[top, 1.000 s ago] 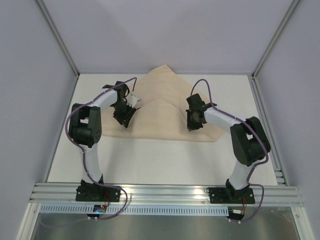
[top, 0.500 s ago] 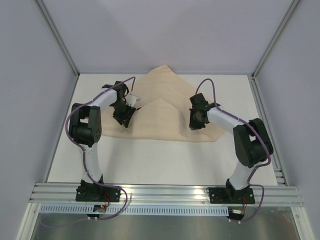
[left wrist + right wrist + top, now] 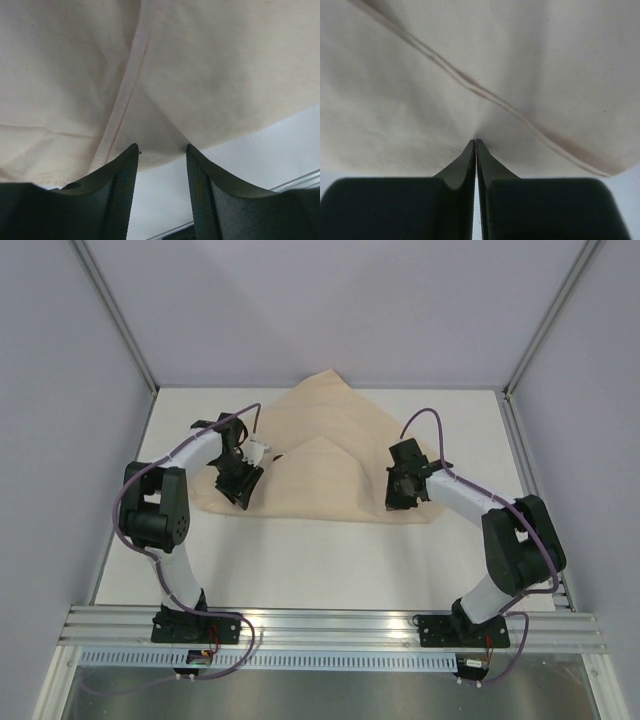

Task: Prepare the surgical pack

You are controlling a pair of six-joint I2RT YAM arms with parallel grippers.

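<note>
The tan cloth sheet (image 3: 322, 430) lies folded at the back middle of the white table, one flap peaking near its centre. My left gripper (image 3: 240, 488) is open at the sheet's near left edge. In the left wrist view (image 3: 162, 148) the cloth's hem (image 3: 150, 160) lies between its fingertips. My right gripper (image 3: 397, 500) is at the sheet's near right part. In the right wrist view (image 3: 476, 141) it is shut, and the cloth (image 3: 420, 95) puckers at its tips. No tray, clamps, tweezers, packets or gauze show.
Bare white table (image 3: 330, 560) lies between the sheet and the arm bases. An aluminium rail (image 3: 330, 625) runs along the near edge. Grey enclosure walls and frame posts (image 3: 120, 330) close in the left, right and back.
Both arms have swung outward and slightly nearer, the left one to the left and the right one to the right. The sheet's near left edge has spread further left.
</note>
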